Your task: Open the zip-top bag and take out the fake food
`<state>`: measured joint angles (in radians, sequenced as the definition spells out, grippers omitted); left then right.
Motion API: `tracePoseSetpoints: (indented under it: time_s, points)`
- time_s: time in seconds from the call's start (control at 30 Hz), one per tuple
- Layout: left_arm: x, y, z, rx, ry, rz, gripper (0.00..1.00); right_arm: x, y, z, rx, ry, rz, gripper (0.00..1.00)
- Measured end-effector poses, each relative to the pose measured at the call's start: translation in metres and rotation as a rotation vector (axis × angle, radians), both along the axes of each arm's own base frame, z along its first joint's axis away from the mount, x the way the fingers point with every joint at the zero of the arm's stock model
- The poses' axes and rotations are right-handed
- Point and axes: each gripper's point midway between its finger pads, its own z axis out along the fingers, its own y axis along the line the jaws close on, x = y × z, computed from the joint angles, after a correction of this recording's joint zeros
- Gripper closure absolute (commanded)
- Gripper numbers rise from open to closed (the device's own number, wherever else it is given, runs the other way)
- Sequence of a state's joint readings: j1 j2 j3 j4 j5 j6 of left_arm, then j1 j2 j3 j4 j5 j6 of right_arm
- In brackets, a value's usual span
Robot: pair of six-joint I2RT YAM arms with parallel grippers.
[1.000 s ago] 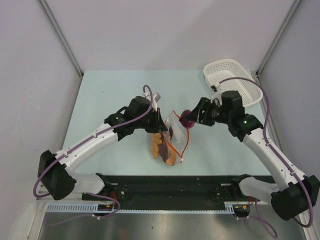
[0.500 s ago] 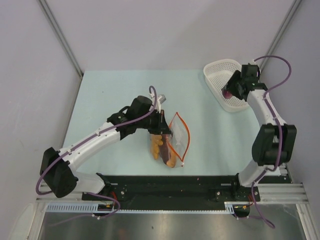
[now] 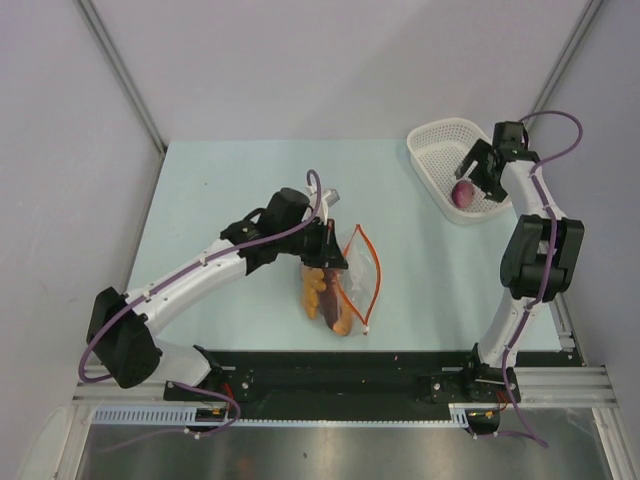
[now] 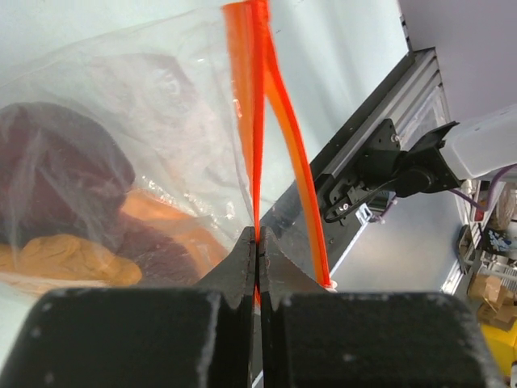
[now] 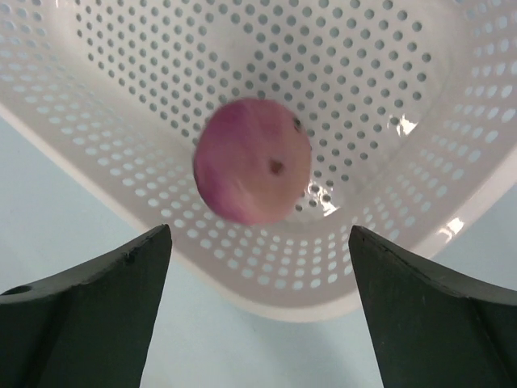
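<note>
top external: left gripper (image 3: pixel 335 262) clenched on the red-orange zip strip (image 3: pixel 371 250) of the zip-top bag (image 3: pixel 360 277), which lies mid-table (image 3: pixel 220 180). fake food (image 3: pixel 325 298), orange and dark pieces, inside the bag. right gripper (image 3: pixel 472 172) over the white basket (image 3: pixel 432 135); purple-pink bulb (image 3: pixel 463 194) in the basket.
left wrist: jaws pinched together on the zip strip, bag mouth parted. maroon lump (image 4: pixel 56 178) and orange chunk (image 4: pixel 65 259) behind the clear plastic.
right wrist: fingers (image 5: pixel 97 307) spread wide, grasping nothing. bulb, blurred, within the basket, touching neither finger.

1. White perforated basket (image 3: pixel 428 160): stands upright at the table's far right corner.
2. Table (image 3: pixel 220 190): pale blue-green top.
3. Black rail (image 3: pixel 340 372): runs along the table's near edge.
4. Blurred shapes, possibly cardboard boxes (image 4: pixel 489 287), lie beyond that rail.
</note>
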<state>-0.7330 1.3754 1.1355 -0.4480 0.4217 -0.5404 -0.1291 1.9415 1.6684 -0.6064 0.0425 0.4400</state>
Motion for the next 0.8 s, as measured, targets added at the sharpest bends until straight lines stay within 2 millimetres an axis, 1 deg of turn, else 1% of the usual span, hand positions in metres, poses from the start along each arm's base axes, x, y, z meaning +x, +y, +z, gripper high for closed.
tracePoseSetpoints:
  time_s: [0.1, 0.17, 0.2, 0.23, 0.27, 0.3, 0.33, 0.37, 0.4, 0.43, 0.47, 0.5, 0.53, 0.6, 0.63, 0.77, 0.8]
  points:
    - [0.0, -0.007, 0.005, -0.016, -0.002, -0.02, 1.0, -0.013, 0.011, 0.006, -0.009, 0.033, 0.015, 0.05]
    - [0.001, -0.014, 0.009, -0.028, -0.004, -0.036, 1.0, -0.026, 0.025, 0.009, -0.013, 0.049, 0.037, 0.12]
    - [0.002, -0.018, 0.01, -0.033, -0.003, -0.045, 1.0, -0.038, 0.038, 0.011, -0.013, 0.057, 0.061, 0.15]
    - [0.002, -0.022, 0.01, -0.035, -0.001, -0.054, 1.0, -0.055, 0.053, 0.014, -0.008, 0.068, 0.095, 0.23]
    - [0.002, -0.025, 0.011, -0.037, 0.002, -0.062, 1.0, -0.072, 0.071, 0.019, -0.002, 0.069, 0.137, 0.28]
    - [0.001, -0.029, 0.012, -0.04, 0.004, -0.072, 1.0, -0.091, 0.091, 0.026, 0.006, 0.061, 0.189, 0.31]
    - [0.001, -0.033, 0.013, -0.043, 0.004, -0.082, 1.0, -0.111, 0.112, 0.034, 0.024, 0.053, 0.248, 0.39]
    - [0.0, -0.038, 0.015, -0.047, 0.002, -0.092, 1.0, -0.131, 0.134, 0.042, 0.046, 0.037, 0.313, 0.44]
    - [-0.001, -0.043, 0.018, -0.052, 0.0, -0.104, 1.0, -0.148, 0.151, 0.051, 0.067, 0.017, 0.372, 0.49]
    - [-0.002, -0.048, 0.02, -0.056, -0.002, -0.116, 1.0, -0.17, 0.168, 0.061, 0.096, -0.002, 0.435, 0.58]
    - [-0.004, -0.053, 0.022, -0.062, -0.004, -0.129, 1.0, -0.188, 0.176, 0.068, 0.118, -0.018, 0.471, 0.61]
    - [-0.006, -0.057, 0.024, -0.068, -0.005, -0.138, 1.0, -0.2, 0.177, 0.073, 0.131, -0.033, 0.487, 0.63]
    - [-0.008, -0.061, 0.025, -0.077, -0.004, -0.149, 1.0, -0.213, 0.177, 0.079, 0.151, -0.054, 0.494, 0.68]
    - [-0.013, -0.07, 0.027, -0.097, 0.003, -0.169, 1.0, -0.237, 0.176, 0.087, 0.188, -0.092, 0.514, 0.73]
    - [-0.015, -0.075, 0.028, -0.106, 0.008, -0.175, 1.0, -0.249, 0.177, 0.089, 0.212, -0.107, 0.528, 0.78]
    - [-0.018, -0.095, 0.028, -0.137, 0.041, -0.197, 1.0, -0.291, 0.188, 0.085, 0.302, -0.094, 0.594, 0.81]
    - [-0.018, -0.102, 0.028, -0.144, 0.049, -0.201, 1.0, -0.297, 0.19, 0.084, 0.313, -0.086, 0.601, 0.82]
